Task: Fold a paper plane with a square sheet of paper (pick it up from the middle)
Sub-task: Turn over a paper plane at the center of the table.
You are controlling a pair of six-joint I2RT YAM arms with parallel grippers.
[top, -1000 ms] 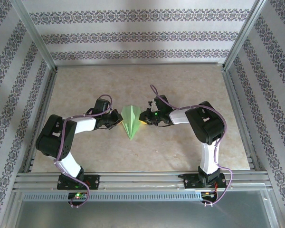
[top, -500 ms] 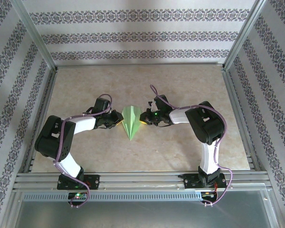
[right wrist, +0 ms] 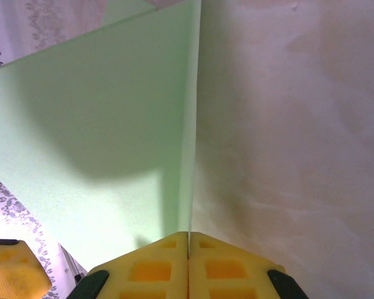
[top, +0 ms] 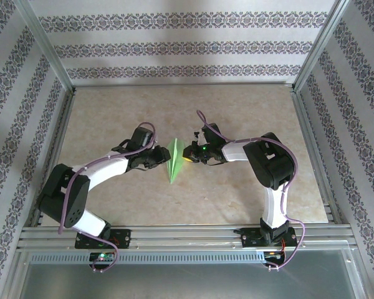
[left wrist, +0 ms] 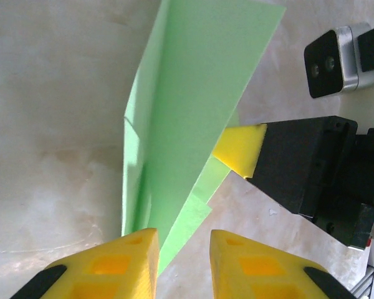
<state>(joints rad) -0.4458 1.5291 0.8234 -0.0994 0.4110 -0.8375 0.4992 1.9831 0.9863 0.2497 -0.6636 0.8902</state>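
The light green paper plane (top: 173,161) stands on its edge at the middle of the table, folded along its centre crease, point toward the arms. My right gripper (top: 186,155) is shut on the paper's right side; in the right wrist view the pads (right wrist: 188,244) pinch the paper plane (right wrist: 112,124) at its fold. My left gripper (top: 161,158) is just left of the paper. Its yellow jaws (left wrist: 184,252) stand open. The paper plane (left wrist: 193,106) rises ahead of them and a lower flap runs past the left finger (left wrist: 121,258). The right gripper's finger (left wrist: 240,147) touches the paper's far side.
The beige table (top: 237,112) is ringed by aluminium rails (top: 187,235) at the front and posts at the sides, with patterned walls (top: 174,43) behind. The right wrist's camera (left wrist: 330,61) sits close beyond the paper in the left wrist view.
My left arm reached further right and its jaws opened. The paper plane went from lying flat and wide to standing folded and narrow. The right gripper closed and stayed in place.
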